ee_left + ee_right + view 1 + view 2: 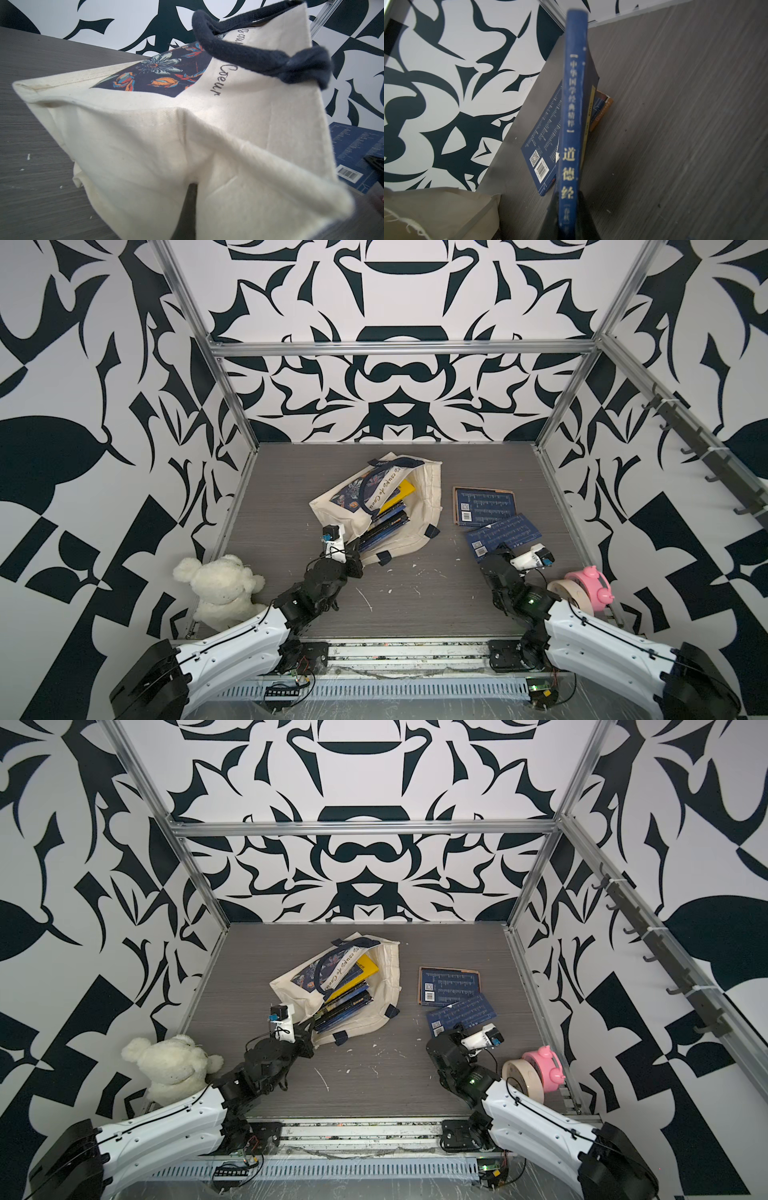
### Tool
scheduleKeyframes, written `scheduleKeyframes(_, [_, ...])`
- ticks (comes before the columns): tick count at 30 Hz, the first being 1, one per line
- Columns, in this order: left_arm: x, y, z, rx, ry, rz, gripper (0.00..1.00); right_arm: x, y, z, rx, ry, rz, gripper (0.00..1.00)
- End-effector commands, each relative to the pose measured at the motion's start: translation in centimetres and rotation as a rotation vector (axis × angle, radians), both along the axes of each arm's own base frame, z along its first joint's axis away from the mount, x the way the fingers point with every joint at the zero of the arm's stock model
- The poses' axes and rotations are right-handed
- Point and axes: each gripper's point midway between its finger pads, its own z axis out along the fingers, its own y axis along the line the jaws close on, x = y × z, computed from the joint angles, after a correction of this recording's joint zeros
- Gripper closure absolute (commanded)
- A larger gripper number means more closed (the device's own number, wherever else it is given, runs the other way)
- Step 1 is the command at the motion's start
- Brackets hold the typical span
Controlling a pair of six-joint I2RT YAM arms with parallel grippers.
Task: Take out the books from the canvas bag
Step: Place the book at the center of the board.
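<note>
Canvas bag (419,506) slumped mid-table with its mouth open and a stack of books (384,526) inside.
The tabletop (415,605) is grey wood-grain with white flecks near the front. The walls (399,398) are all loud black-and-white swirls behind an aluminium frame (399,349). The left gripper (353,549) is pinched tight on the bag's cream rim. The right gripper (503,549) is clamped on a blue book (505,531), which overlaps a second blue book (484,502) lying flat right of the bag.

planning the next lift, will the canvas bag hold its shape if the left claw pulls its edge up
Probably floppy: the canvas bag creases and sags where the left claw pinches its rim. The books inside likely weigh it down, so the cloth may stretch rather than lift whole.
</note>
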Motion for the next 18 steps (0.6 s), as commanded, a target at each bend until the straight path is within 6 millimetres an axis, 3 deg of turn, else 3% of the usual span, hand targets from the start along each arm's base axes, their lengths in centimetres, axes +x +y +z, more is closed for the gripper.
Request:
scheduleKeyframes(1, [0.3, -0.6, 3.0, -0.077, -0.061, -0.006, 1.0, 0.3, 0.1, -0.4, 0.107, -0.034, -0.058, 1.0])
scheduleKeyframes(10, [0.3, -0.7, 2.9, -0.073, -0.06, -0.005, 1.0, 1.5, 1.5, -4.7, 0.198, 0.047, -0.091, 1.0])
scheduleKeyframes(18, [0.4, -0.7, 2.8, -0.071, -0.058, -0.006, 1.0, 3.1, 2.0, -5.7, 0.226, 0.085, -0.109, 0.95])
